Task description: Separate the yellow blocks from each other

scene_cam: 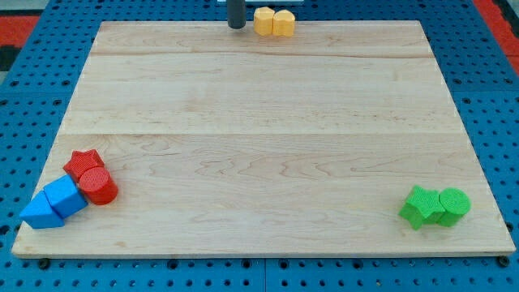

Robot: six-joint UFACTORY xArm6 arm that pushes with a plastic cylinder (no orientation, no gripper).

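Since I'm running this from my desk with just the one camera, I'll work from the bottom of the view upward. Nearest the bottom edge, far down and to the view's left of my tip, sits a cluster of four blocks. A blue wedge (39, 212) is pressed against a blue cube (66, 196), which touches a red cylinder (98, 185) with a red star (83, 162) right behind it. All four are bunched in that corner of the wooden board (259, 146).

Over in the opposite bottom corner, far down and to the view's right of my tip, a green star (419, 206) is touching a green cylinder (454, 203).

Way up at the view's top edge are the two yellow ones. A yellow block (264, 20), hexagon-ish I think, is jammed up against a second yellow block (284, 23) that looks more rounded. They're touching side by side, so not split apart yet.

My tip (236, 26) is at that same top edge, just beside the hexagon-ish one on its left in the view, with a thin sliver of gap showing between them. No claw on this rig, it's just a plain dark rod, so nothing to say about open or closed.
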